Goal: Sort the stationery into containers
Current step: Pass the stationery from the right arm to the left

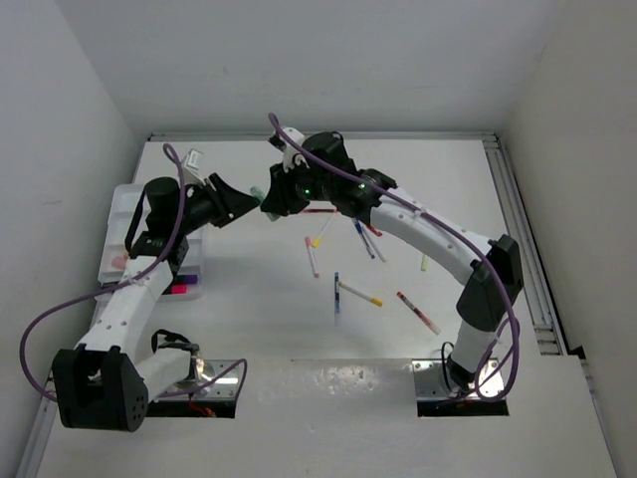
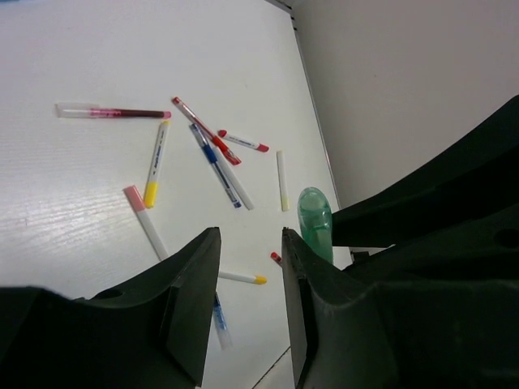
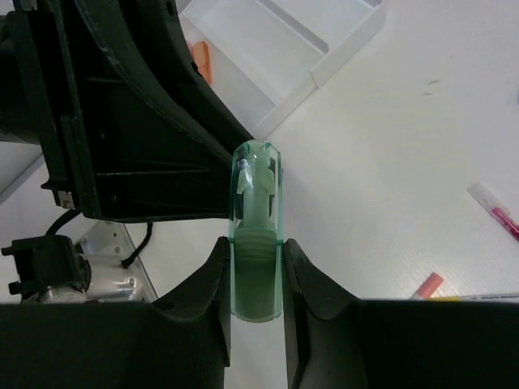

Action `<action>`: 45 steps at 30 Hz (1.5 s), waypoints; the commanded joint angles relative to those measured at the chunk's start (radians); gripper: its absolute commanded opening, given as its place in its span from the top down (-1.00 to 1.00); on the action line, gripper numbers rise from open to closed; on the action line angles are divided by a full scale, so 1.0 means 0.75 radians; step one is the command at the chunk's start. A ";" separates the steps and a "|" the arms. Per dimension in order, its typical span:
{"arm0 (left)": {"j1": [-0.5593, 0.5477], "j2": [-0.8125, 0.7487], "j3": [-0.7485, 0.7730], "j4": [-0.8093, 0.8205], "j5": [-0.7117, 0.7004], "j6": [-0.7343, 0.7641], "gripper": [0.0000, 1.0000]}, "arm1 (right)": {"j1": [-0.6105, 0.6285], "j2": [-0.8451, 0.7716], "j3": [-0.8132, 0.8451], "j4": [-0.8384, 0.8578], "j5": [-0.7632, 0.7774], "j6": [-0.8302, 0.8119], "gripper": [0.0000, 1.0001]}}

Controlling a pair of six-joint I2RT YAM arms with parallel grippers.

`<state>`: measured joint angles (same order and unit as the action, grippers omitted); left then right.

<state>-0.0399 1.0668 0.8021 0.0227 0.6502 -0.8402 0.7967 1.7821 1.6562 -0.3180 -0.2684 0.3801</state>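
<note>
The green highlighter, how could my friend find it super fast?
Start at the white table, then find the robot's right gripper above it. It pinches a stubby, see-through green highlighter. The thin pens nearby lie flat on the table; only this one is held.

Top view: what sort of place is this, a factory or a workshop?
Likely a robotics lab test cell: a left arm and right arm bolted to a white table, plain white walls around it, scattered pens, a divided tray.

No lettering on the pens (image 2: 219, 166) is legible.
</note>
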 commanded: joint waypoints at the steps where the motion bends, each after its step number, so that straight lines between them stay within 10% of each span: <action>1: 0.033 -0.042 -0.010 0.068 0.029 -0.023 0.11 | 0.001 -0.001 0.042 0.009 0.053 -0.034 1.00; 5: 0.053 -0.064 0.002 0.062 0.043 -0.031 -0.18 | -0.017 -0.016 0.023 -0.006 0.090 -0.030 1.00; 29: -0.004 0.054 0.058 0.193 0.015 -0.142 -0.04 | 0.040 0.046 0.107 0.005 0.080 -0.079 1.00; 36: -0.025 0.056 0.027 0.187 0.010 -0.138 0.16 | 0.050 0.074 0.132 0.029 0.098 -0.081 1.00; 43: 0.006 0.054 0.045 0.099 0.012 -0.056 0.79 | 0.046 0.078 0.150 0.043 0.143 -0.079 0.99; 45: 0.039 0.075 0.102 0.025 0.057 0.054 0.92 | 0.034 0.082 0.172 0.033 0.141 -0.075 0.49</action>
<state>-0.0391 1.1164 0.8173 0.0937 0.6662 -0.9012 0.8291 1.8584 1.7172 -0.3450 -0.1844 0.3321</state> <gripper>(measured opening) 0.233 0.253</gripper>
